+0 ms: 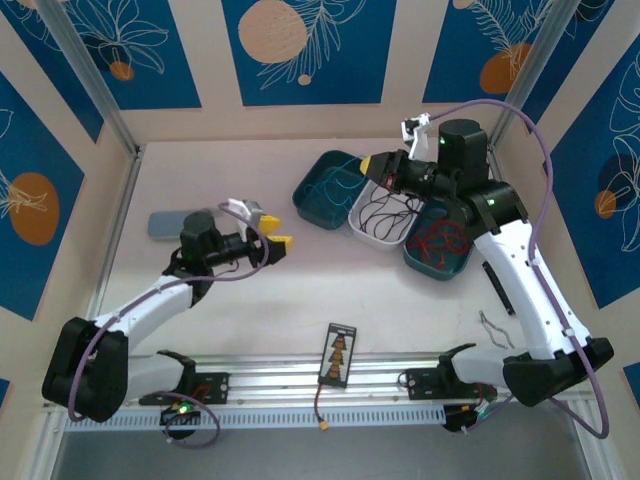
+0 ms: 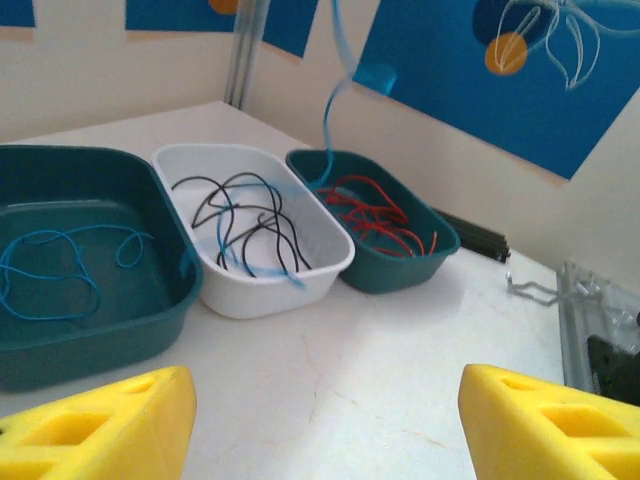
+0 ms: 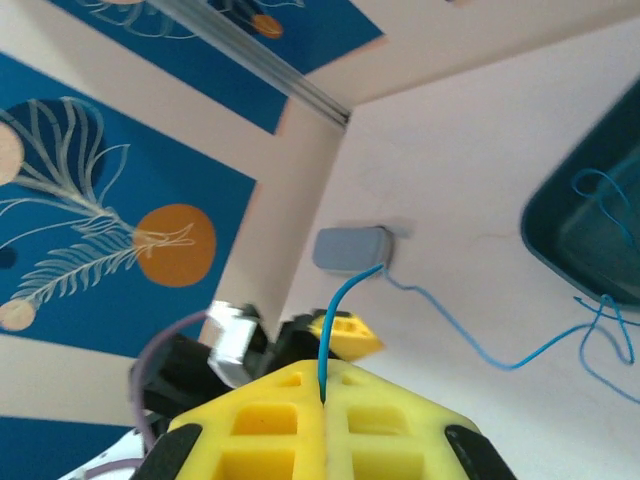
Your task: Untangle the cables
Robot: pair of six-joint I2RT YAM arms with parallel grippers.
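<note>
Blue cable [image 3: 332, 305] tight in the right gripper [image 3: 323, 385]

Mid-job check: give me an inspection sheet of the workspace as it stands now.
Surface: pale table, no spills seen.
Job's things: blue cables in the left teal tray; black cables in the white tray; red cables in the right teal tray.
Clutter: grey pad, small black card, metal clip.
End effectors: left end effector open, empty; right end effector shut on one blue cable.
Cables: the held blue cable trails down to the trays; lilac arm cables hang clear of the trays.
Surroundings: blue patterned wall panels.
</note>
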